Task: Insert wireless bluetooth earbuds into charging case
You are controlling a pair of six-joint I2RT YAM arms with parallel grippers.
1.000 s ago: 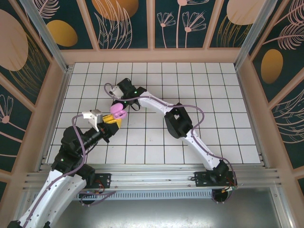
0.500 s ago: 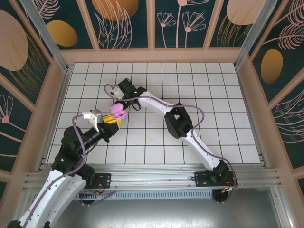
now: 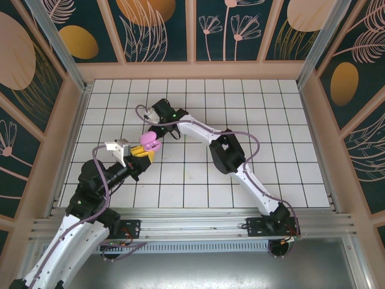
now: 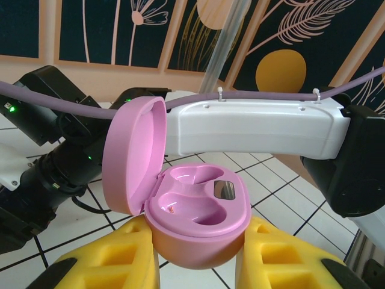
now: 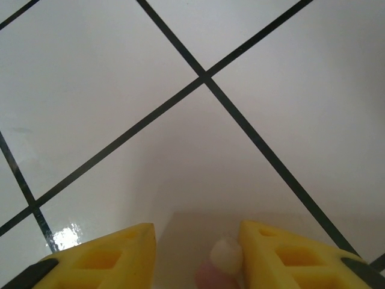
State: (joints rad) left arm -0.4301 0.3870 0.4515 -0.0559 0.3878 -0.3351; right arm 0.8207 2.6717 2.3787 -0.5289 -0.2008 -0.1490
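1. Two pincers sit close together over the left-middle of the white tiled surface, seen from above.
2. The left pincer is clamped on the pink charging case, with its yellow fingers pressed against either side of the rounded base.
3. In the left wrist view the charging case stands open. Its lid is swung up on the left side, and the hollowed top of the base faces the camera.
4. Both moulded wells in the base hold no bud. A small shiny square patch shows to the right of the wells.
5. Behind the case, the white link of the right arm crosses the frame, with a purple cable running along it.
6. The right pincer reaches across to a spot just beyond the case and points down at the tiles.
7. From the right wrist camera, the right pincer has its yellow fingers apart, low over a tile crossed by dark grout lines.
8. One pale pink earbud lies between those fingers. It is right up against the finger on the right of that view and well apart from the other finger.
9. The earbud is partly cut off at the lower edge, so I cannot tell whether it touches the surface.
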